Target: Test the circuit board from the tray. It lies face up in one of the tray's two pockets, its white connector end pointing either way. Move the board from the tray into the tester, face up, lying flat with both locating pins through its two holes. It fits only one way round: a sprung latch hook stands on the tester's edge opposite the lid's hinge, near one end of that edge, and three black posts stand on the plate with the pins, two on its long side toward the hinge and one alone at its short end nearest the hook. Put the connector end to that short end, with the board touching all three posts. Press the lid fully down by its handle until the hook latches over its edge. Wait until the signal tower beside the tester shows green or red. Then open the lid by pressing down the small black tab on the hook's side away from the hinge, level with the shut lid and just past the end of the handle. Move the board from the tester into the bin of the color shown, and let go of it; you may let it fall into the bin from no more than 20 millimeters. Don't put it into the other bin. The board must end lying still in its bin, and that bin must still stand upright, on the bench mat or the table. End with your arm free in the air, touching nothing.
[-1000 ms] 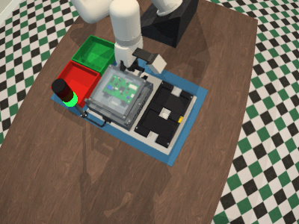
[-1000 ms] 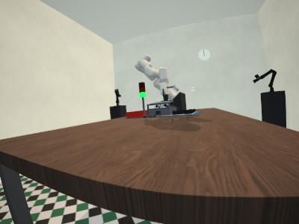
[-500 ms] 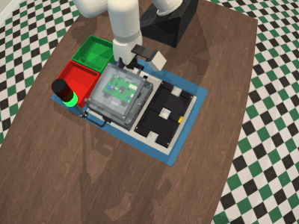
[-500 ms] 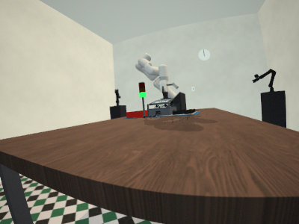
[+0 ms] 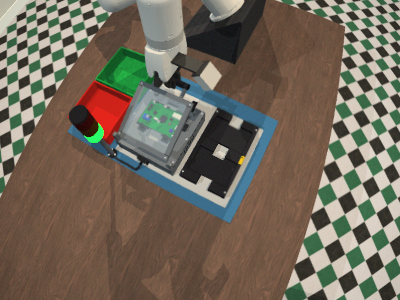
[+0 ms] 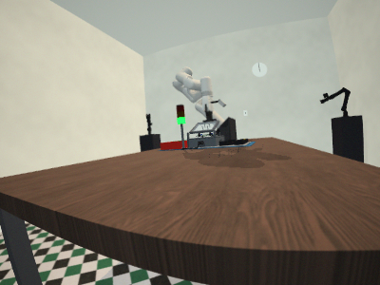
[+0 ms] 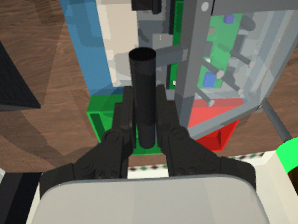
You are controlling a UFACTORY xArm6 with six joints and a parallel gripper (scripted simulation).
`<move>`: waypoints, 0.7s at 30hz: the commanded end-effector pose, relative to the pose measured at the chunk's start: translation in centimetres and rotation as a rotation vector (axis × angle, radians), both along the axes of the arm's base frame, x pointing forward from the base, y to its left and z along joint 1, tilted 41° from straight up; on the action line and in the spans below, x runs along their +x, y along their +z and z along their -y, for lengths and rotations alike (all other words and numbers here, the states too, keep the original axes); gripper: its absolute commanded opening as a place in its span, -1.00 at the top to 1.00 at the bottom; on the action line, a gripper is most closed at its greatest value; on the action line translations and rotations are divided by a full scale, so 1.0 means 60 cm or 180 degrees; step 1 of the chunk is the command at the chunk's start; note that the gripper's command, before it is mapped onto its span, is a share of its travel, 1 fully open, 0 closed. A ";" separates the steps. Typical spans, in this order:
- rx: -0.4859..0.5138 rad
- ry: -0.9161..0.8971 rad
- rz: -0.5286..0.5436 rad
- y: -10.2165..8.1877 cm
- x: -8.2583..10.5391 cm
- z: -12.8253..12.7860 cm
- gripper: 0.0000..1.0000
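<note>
My gripper (image 5: 167, 84) is shut on the lid's black handle (image 7: 143, 92), at the tester's edge nearest the arm's base. The clear lid (image 5: 159, 120) stands tilted, raised above the tester base; it also shows in the wrist view (image 7: 233, 43). The green circuit board (image 5: 162, 116) lies in the tester under the lid and shows through it (image 7: 222, 36). The signal tower (image 5: 89, 125) beside the tester shows green (image 6: 180, 121). The green bin (image 5: 122, 70) and the red bin (image 5: 105, 105) stand side by side just beyond the tester.
The black tray (image 5: 220, 150) lies to the right of the tester on the blue mat, both pockets without a board. The arm's black base block (image 5: 225, 30) stands behind. The small black tab (image 7: 147, 0) sits ahead of the handle's end.
</note>
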State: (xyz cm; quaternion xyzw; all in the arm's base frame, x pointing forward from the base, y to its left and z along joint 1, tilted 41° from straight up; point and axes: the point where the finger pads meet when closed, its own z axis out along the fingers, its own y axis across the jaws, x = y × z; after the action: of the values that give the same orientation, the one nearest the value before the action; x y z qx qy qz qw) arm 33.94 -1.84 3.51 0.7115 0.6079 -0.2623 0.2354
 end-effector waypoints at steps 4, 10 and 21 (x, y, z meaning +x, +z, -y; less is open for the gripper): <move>0.0007 0.0007 0.0024 0.036 0.034 -0.027 1.00; 0.0007 0.0007 0.0024 0.052 0.051 -0.038 1.00; 0.0008 0.0007 0.0024 0.088 0.101 -0.061 1.00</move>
State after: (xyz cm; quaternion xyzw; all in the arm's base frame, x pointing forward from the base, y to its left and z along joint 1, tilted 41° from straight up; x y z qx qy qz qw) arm 38.83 1.41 8.14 0.7131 0.6071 -0.2599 0.2355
